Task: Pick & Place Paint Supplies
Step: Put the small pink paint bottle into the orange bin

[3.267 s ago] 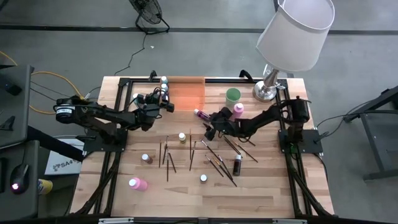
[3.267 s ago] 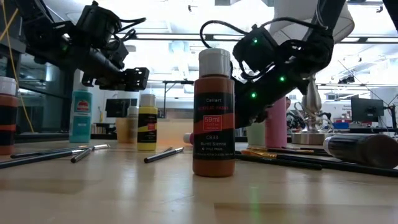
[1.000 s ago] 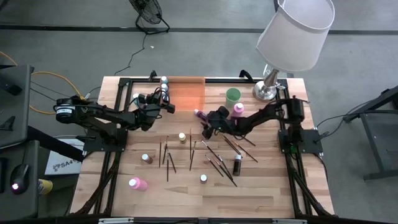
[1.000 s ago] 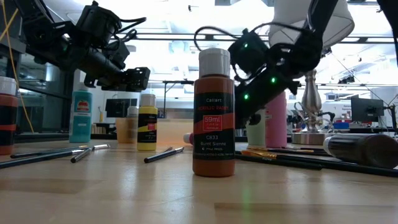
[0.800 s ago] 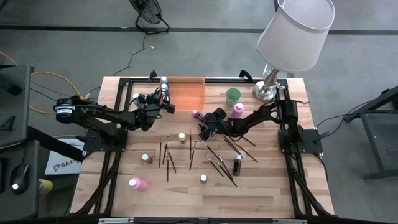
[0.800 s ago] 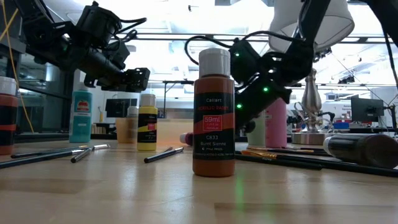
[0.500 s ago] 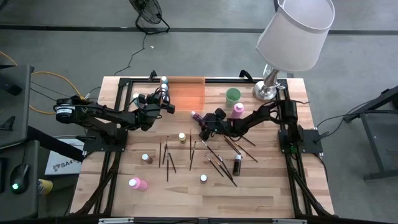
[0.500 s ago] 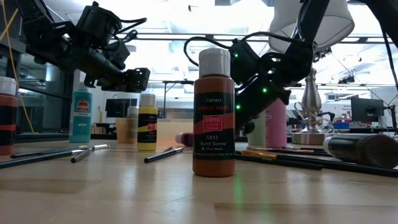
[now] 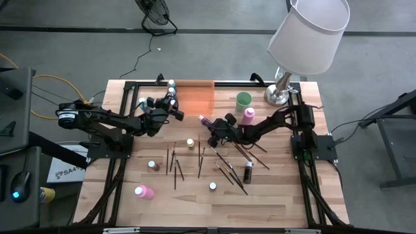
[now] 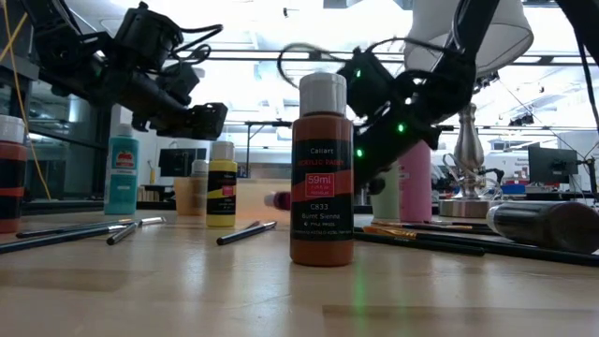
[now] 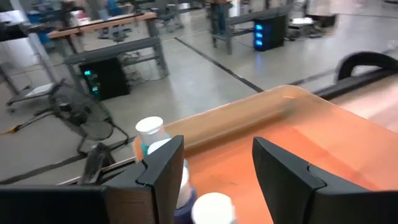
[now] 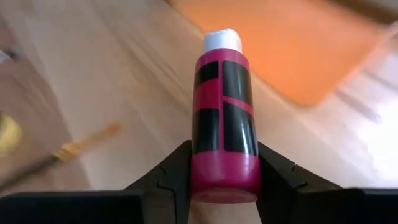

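Observation:
A magenta paint bottle with a white cap lies just in front of the orange tray, showing in the high view as the magenta bottle. My right gripper is shut on its bottom end, coming from the table's right. My left gripper is open, level above the tray's left edge beside some standing white-capped bottles. Thin brushes and several small bottles lie and stand on the wood in front. My right gripper pinches the magenta bottle's sides near its bottom end between its two fingers. The fingers slant down from the table's right and lie along the bottle, whose cap points away from them. Whether the bottle rests on the table, I cannot tell.
A pale green cup, a pink bottle and a lamp stand at the back right. A brown bottle stands near the front, a yellow one mid-table, and a dark one lies among the brushes.
My right gripper has gone toward the table's left edge onto the magenta bottle, so that the bottle's bottom end now sits between the fingers. The bottle has shifted a little toward the left with it.

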Robot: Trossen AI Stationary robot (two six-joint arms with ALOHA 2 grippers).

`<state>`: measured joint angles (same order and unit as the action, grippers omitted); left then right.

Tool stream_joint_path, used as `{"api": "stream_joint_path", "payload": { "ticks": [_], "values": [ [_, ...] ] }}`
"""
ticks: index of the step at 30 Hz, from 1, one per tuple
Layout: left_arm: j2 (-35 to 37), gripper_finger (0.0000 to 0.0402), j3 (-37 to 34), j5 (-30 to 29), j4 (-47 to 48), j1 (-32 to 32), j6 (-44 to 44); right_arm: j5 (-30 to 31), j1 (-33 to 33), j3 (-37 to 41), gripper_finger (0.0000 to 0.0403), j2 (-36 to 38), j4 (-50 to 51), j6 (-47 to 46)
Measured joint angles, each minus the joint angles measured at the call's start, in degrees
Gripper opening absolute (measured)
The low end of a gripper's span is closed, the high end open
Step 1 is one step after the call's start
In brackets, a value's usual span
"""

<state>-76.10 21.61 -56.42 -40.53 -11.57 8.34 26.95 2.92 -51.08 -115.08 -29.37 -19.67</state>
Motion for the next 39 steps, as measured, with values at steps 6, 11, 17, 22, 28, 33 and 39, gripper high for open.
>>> {"api": "stream_joint_path", "payload": {
  "ticks": [6, 11, 17, 22, 28, 33, 39],
  "values": [
    [2.84, 0.0186, -0.02, 6.86, 0.06, -0.02, -4.23, 0.18, -2.29, 0.03, 0.0121, 2.87, -0.7, 2.49],
    [7.72, 0.0186, -0.03, 21.98, 0.01, -0.02, -7.87, -0.01, -4.23, 0.01, 0.0121, 5.35, -4.01, 7.14],
    [14.71, 0.0186, -0.04, 41.98, 4.06, 0.0, -12.23, -0.27, -6.18, 0.01, 0.0121, 9.38, -5.39, 13.07],
    [18.53, 0.0186, -0.02, 52.88, 6.86, -0.02, -15.99, -3.55, -7.14, -0.01, 0.0121, 11.58, -7.05, 17.07],
    [20.97, 0.0186, 0.0, 64.58, 7.79, -0.01, -17.0, -4.61, -7.21, 0.01, 0.0121, 12.12, -6.96, 19.94],
    [21.36, 0.0186, 0.0, 69.6, 11.21, -0.02, -17.11, -7.03, -7.45, 0.01, 0.0121, 12.12, -7.57, 21.75],
    [21.36, 0.0186, 0.0, 71.82, 14.77, -0.02, -17.12, -10.7, -7.5, 0.01, 0.0121, 12.12, -7.61, 22.55]
  ]
}}
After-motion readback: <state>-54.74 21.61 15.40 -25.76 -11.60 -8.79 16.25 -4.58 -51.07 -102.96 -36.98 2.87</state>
